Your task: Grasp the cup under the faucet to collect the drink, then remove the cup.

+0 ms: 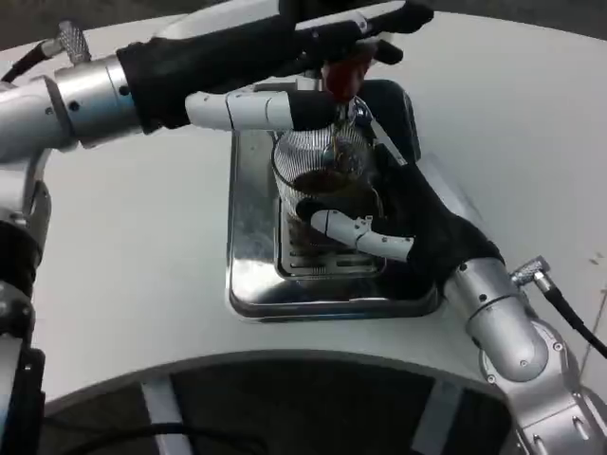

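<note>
The right hand (417,232) is gripping the cup (327,185) beneath the faucet (343,76); the left hand (285,57) is pressing the faucet's lever, fingers open. Dark drink is collecting, so tilting the cup risks spilling onto the drip tray (248,265).

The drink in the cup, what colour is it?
Dark brown drink, best seen in the head view.

A white tabletop (142,275) with a rounded edge fills most of the head view, its matte surface lit evenly from above and carrying soft, blurred shadows. Beyond the near curved edge the area below is dark, crossed by two pale grey struts (169,412) that slant out from under the rim. Past the far edge, along the top of the picture, lies a strip of dull grey floor (531,11). A thin pale line marks the tabletop at the far right edge.
</note>
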`<control>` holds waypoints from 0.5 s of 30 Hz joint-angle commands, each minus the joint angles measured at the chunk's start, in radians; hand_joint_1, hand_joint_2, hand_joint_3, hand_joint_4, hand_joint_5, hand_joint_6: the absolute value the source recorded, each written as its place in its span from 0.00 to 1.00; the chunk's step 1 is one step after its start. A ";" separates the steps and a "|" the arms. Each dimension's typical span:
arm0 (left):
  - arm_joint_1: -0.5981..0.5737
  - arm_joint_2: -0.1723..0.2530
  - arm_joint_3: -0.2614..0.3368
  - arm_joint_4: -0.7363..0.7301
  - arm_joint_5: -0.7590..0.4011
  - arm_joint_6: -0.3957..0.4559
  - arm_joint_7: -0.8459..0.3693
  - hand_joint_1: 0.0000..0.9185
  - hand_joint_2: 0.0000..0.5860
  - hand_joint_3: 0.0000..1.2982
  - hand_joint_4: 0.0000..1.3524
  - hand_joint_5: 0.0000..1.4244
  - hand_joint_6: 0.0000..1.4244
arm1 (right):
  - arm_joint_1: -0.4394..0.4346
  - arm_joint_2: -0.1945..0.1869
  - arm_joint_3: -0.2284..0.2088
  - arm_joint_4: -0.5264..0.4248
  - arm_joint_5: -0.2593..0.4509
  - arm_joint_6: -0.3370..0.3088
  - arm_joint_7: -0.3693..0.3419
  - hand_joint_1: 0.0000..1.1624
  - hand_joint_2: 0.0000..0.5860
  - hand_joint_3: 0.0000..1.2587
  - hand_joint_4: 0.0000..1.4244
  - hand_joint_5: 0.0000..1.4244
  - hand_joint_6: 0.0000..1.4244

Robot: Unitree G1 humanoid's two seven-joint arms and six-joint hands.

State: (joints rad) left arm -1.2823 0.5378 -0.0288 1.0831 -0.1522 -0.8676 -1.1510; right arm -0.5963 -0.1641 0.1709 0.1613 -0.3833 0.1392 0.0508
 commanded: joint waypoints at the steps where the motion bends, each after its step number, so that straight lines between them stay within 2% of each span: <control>1: 0.049 0.011 0.005 0.017 0.025 0.032 -0.012 0.00 0.16 0.03 0.00 0.07 0.02 | -0.006 0.011 0.004 0.025 0.011 -0.005 -0.003 0.42 0.31 0.00 0.00 0.00 0.00; 15: 0.065 0.006 0.058 -0.001 -0.005 0.096 -0.008 0.00 0.16 0.06 0.01 0.10 0.05 | -0.012 0.008 0.010 0.033 0.012 0.001 0.006 0.41 0.30 0.00 0.00 0.00 0.00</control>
State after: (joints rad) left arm -1.2573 0.5375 0.0253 1.0809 -0.1664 -0.7942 -1.1427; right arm -0.6164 -0.1610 0.1736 0.1815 -0.3782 0.1368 0.0509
